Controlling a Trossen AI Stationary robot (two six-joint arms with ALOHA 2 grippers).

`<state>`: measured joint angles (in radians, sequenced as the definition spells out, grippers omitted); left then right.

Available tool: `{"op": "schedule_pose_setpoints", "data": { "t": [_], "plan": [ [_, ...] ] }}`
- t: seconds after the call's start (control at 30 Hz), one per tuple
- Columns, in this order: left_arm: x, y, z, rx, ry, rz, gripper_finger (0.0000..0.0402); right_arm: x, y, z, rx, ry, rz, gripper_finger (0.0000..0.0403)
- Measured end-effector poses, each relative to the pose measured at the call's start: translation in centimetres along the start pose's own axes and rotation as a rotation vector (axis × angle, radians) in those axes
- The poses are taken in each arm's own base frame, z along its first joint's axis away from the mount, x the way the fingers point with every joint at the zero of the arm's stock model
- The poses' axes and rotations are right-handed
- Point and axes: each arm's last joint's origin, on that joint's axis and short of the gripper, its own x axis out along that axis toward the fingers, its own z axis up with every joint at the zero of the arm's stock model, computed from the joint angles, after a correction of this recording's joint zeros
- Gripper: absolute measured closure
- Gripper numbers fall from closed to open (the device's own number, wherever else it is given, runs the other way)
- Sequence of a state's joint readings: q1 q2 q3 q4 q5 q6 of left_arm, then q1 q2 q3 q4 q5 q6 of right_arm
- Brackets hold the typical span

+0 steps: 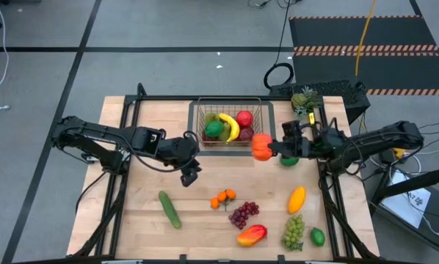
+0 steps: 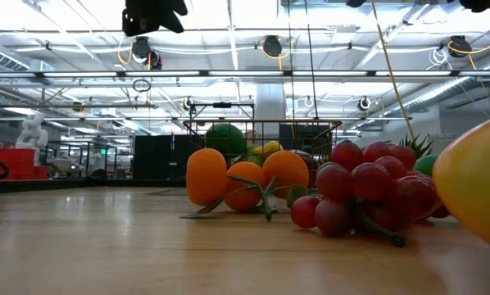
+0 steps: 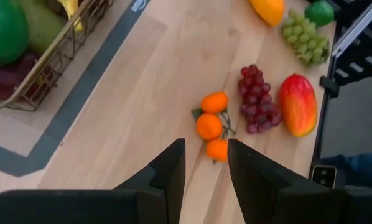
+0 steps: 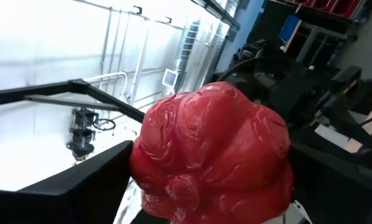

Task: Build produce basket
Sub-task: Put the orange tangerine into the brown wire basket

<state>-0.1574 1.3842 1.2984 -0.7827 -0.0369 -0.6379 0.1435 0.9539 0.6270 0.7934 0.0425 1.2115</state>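
The wire basket (image 1: 197,121) stands at the table's far middle and holds a green fruit (image 1: 214,129), a banana (image 1: 230,126) and a red apple (image 1: 244,118). My right gripper (image 1: 272,147) holds a lumpy red-orange fruit (image 1: 261,147) at the basket's near right corner. My left gripper (image 1: 190,176) hangs narrowly open and empty, left of centre above the table, with the oranges (image 3: 211,127) beyond its fingers. Loose produce lies on the near half: cucumber (image 1: 169,209), purple grapes (image 1: 242,214), mango (image 1: 251,235), green grapes (image 1: 294,232), lime (image 1: 318,236). My right gripper pinches the lumpy red-orange fruit between its two fingers, one finger (image 4: 80,180) on each flank of the fruit's body (image 4: 155,168). The fingers come about level from the table's right side. The fruit is lifted clear of the table, beside the basket.
A yellow-orange fruit (image 1: 296,199) and a green piece (image 1: 289,160) lie under and near the right arm. A spiky green piece (image 1: 304,100) sits at the far right corner. Bare wood lies between the cucumber and the left arm.
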Motion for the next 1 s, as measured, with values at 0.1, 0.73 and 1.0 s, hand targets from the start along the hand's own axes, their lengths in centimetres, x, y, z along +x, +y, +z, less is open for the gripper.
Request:
{"op": "schedule_pose_setpoints", "data": {
  "t": [0.1,0.73,1.0],
  "plan": [
    [0.0,0.0,0.1,-0.011,-0.022,0.005,0.0282,-0.4,0.5,0.1,-0.002,0.019,0.003,0.0012],
    [0.0,-0.1,0.4,-0.017,-0.072,0.033,0.0282,-1.9,2.3,0.9,-0.521,-0.016,0.056,0.0012],
    [0.0,-0.1,0.4,-0.017,-0.073,0.032,0.0282,-2.1,2.7,1.1,-0.867,-0.062,0.049,0.0012]
  ]
}}
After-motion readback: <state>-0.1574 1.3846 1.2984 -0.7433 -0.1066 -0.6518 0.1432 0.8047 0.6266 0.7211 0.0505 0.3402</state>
